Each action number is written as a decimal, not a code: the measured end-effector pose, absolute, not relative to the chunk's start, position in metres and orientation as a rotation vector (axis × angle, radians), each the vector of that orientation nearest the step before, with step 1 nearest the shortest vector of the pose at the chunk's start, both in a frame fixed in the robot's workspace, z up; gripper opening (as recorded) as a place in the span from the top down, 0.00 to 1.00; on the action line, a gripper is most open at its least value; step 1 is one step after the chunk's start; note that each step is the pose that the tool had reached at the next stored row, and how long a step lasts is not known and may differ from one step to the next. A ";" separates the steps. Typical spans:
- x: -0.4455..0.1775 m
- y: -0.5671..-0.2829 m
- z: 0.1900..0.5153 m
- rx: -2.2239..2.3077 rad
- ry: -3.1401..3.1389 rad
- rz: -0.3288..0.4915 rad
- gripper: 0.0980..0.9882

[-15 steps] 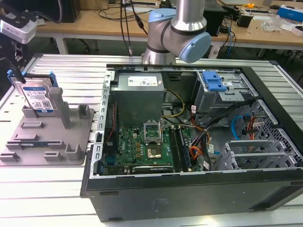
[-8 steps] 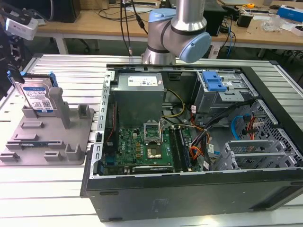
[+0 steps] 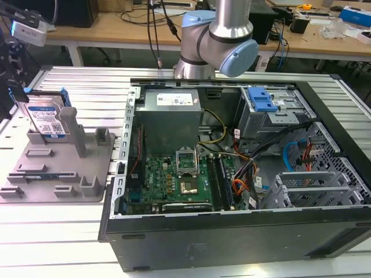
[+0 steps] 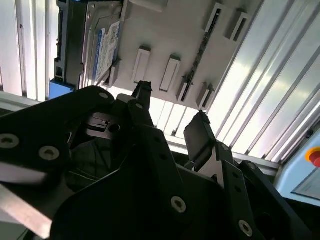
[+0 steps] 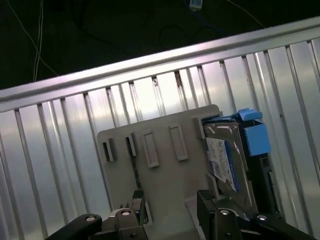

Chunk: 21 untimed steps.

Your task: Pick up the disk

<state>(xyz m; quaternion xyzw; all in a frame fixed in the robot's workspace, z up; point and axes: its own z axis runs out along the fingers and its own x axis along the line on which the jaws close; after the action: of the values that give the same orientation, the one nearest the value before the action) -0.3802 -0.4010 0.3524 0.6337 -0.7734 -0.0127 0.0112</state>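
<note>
The table is ribbed aluminium, its silver slats bright with reflected light in both wrist views. Near its edge at the exterior view's left lies a grey plate with slots and upright posts. The disk stands on edge at the plate's far corner, with its label toward the exterior camera and blue rails on its sides. It is just beside a tall post.

An open black case takes up the table's middle and the exterior view's right. It has a green board on its floor and a blue-latched cage at its far side. The arm rises at the table's far edge. Behind it stand wooden tables strewn with cables and boxes.

In the first wrist view the hand hovers over the plate. Its two black fingers are set wide apart with nothing between them, and the disk is clear of both. Past the table's edge the room is dark, with thin cables trailing. In the second wrist view the hand is likewise well apart from the disk.
</note>
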 end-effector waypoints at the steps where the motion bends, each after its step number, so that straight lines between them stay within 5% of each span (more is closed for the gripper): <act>1: -0.380 -0.401 0.352 1.998 -2.396 -0.038 0.50; 14: -0.381 -0.401 0.349 2.211 -2.229 -0.004 0.50; 21: -0.400 -0.369 0.349 2.211 -2.229 -0.004 0.50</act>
<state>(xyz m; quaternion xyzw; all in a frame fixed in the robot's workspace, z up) -0.3998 -0.3693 0.3486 0.7043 -0.7099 -0.0014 0.0009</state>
